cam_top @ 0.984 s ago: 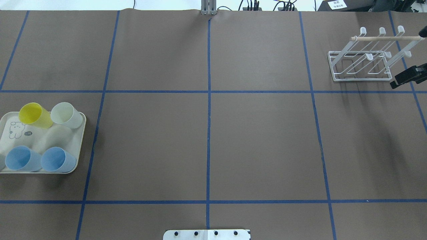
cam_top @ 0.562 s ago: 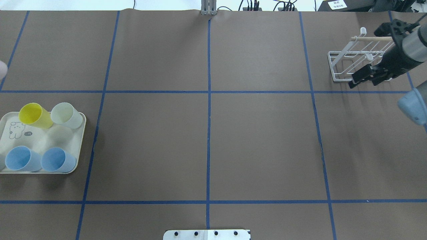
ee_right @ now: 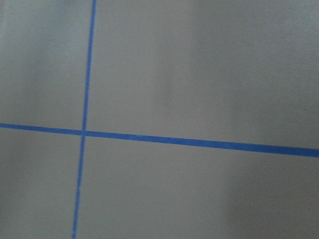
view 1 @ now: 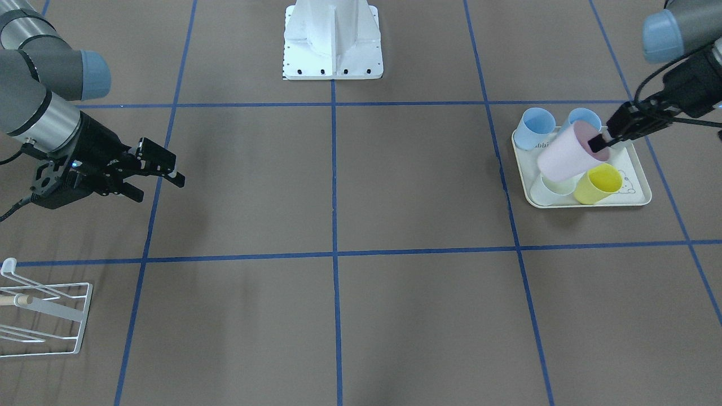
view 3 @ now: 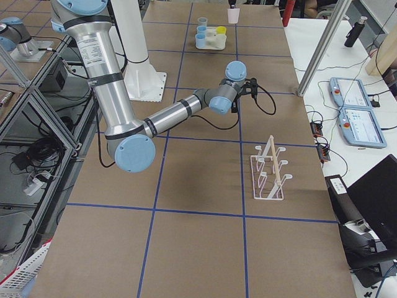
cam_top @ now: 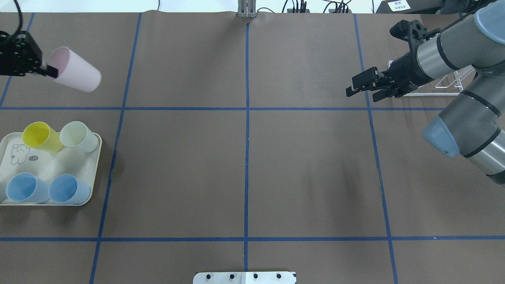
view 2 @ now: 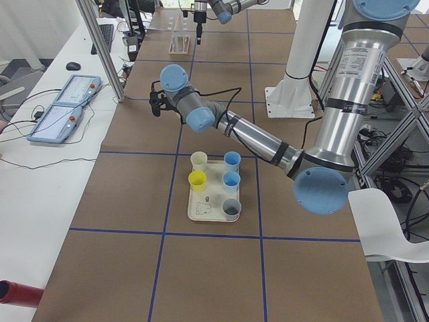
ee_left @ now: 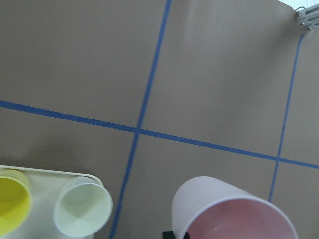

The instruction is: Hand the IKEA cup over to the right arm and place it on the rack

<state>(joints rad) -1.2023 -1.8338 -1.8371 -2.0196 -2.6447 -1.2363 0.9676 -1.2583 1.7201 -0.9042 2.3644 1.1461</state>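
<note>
The IKEA cup (cam_top: 77, 75) is pale pink and hangs tilted in the air over the table's far left, beyond the tray. My left gripper (cam_top: 46, 71) is shut on its rim. The front view shows the same cup (view 1: 564, 157) above the tray with the left gripper (view 1: 601, 141) pinching it, and the left wrist view shows its mouth (ee_left: 232, 211). The right arm (cam_top: 438, 59) reaches left in front of the rack (cam_top: 447, 87), hiding most of it. My right gripper (cam_top: 361, 94) is open and empty, also in the front view (view 1: 162, 190). The white wire rack (view 1: 48, 316) with its dowel stands on the table.
A cream tray (cam_top: 97, 157) at the left edge holds a yellow cup (cam_top: 39, 136), a whitish cup (cam_top: 79, 136) and two blue cups (cam_top: 23, 187). The robot's white base (view 1: 333, 39) stands at mid table edge. Blue tape lines cross the brown mat.
The right arm has swung in from the right edge, leftward past the rack. The left gripper has come into view at the upper left, carrying the pink cup.
</note>
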